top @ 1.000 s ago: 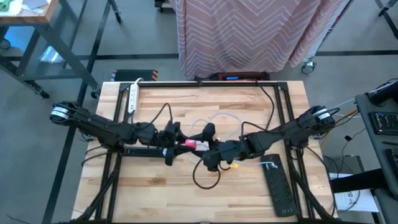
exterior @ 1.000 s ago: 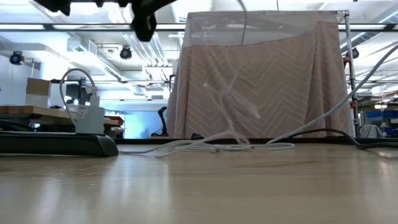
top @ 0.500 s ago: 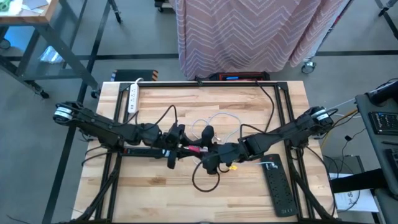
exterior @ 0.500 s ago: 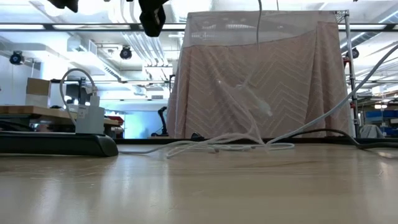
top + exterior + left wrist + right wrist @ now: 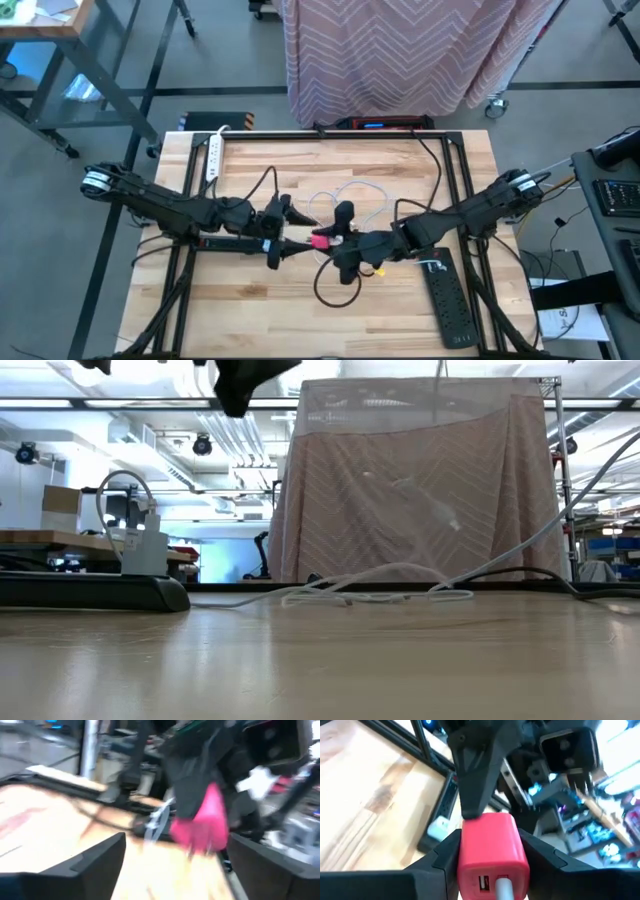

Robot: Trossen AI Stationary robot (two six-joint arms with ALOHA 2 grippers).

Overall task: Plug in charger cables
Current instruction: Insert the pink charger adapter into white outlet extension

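A red-pink plug block [image 5: 322,240] hangs above the table's middle with my right gripper [image 5: 335,240] shut on it. A white charger cable [image 5: 503,890] leaves the block's port, and its loops [image 5: 345,193] lie on the wood behind. My left gripper [image 5: 287,228] is open just left of the block, above a black power strip [image 5: 235,243]. In the left wrist view the block [image 5: 202,822] shows ahead of the spread fingers. My right gripper pinches the block's two side faces [image 5: 492,850] between its two fingers, coming level from the table's right. The port face with the cable points back toward the wrist. The block is lifted clear of the table. My left gripper has one finger [image 5: 480,770] right at the block's far end; I cannot tell whether it touches.
A second black power strip [image 5: 447,295] lies near the front right, and a white power strip [image 5: 212,155] lies at the far left. A white charger [image 5: 140,550] stands plugged into the black strip [image 5: 90,592]. Thick black cords [image 5: 335,290] loop near the middle.
My right gripper has carried the red-pink block a little toward the table's right edge, away from my left gripper. The white cable hanging from it has swung along, and its slack on the table has shifted.
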